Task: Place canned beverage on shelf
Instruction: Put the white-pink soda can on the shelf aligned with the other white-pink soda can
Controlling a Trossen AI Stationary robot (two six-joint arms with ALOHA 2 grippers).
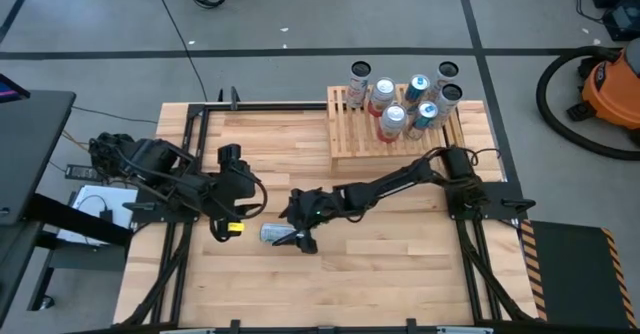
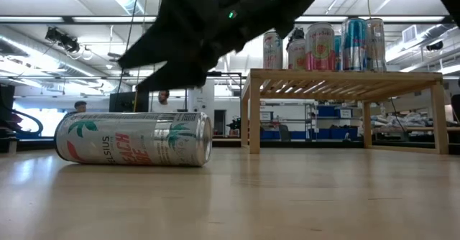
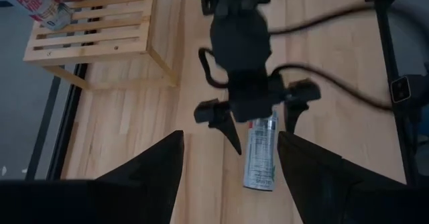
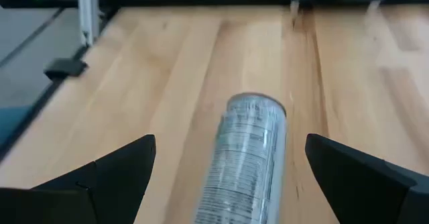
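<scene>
A wooden bench [image 1: 300, 274] fills the scene from above. At its far right corner stands the shelf [image 1: 352, 134], a low slatted wood rack, carrying several upright cans [image 1: 384, 96] in a cluster across most of its width.

Two dark arms reach over the bench. The right arm [image 1: 400, 181] stretches from beside the shelf toward the middle of the bench; the left arm [image 1: 170, 179] waits well to the shelf's left, near the bench's left edge.

The right claw [image 1: 300, 236] hovers with its fingers spread wide on either side of the can [image 1: 275, 234], which lies on its side on the bare wood, well apart from the shelf and nearer the front of the bench. No finger touches it as far as the pictures tell. The left claw [image 3: 228, 163] points at the same can from a little way off, its fingers partly apart and holding nothing.

The can looks a slim aluminium drink tin: stiff if full, but thin-walled, smooth and likely to roll on its side. A hold across the middle of its barrel, with gentle pressure, seems safest.

The can's printed name is only partly legible. The right arm covers part of it from above, and whether it is full or empty cannot be told. People stand far behind the bench, too small to make out.
</scene>
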